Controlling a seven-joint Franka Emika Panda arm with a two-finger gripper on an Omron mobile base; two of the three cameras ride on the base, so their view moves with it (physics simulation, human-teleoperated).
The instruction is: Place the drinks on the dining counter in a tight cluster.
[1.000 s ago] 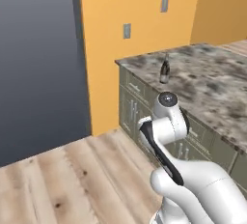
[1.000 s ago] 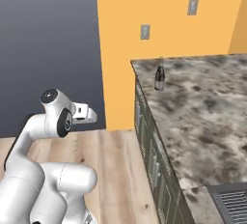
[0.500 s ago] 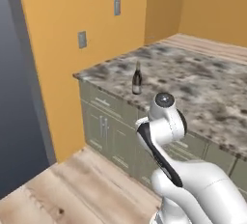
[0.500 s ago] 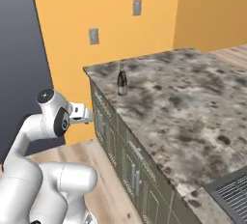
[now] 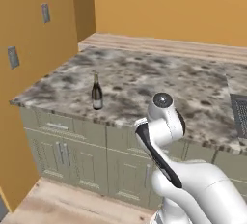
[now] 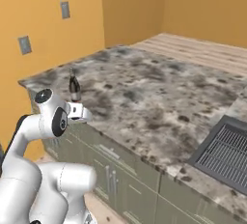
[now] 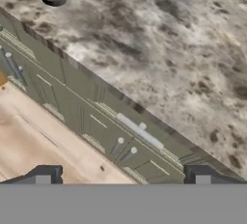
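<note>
Hand view: gripper (image 7: pixel 122 175) spread wide, empty — over the cabinet fronts (image 7: pixel 96 117). Wine bottle (image 5: pixel 97 92) stands upright left of centre in left base view, near the marbled counter's (image 5: pixel 159 83) front edge.

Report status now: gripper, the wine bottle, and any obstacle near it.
Gripper open, empty, off the counter. Wine bottle upright near counter front edge. Nothing beside it.

I see the dark wine bottle (image 5: pixel 97 91) with pale label upright, left of centre, near the marbled tabletop's (image 5: pixel 159 88) front edge.
</note>
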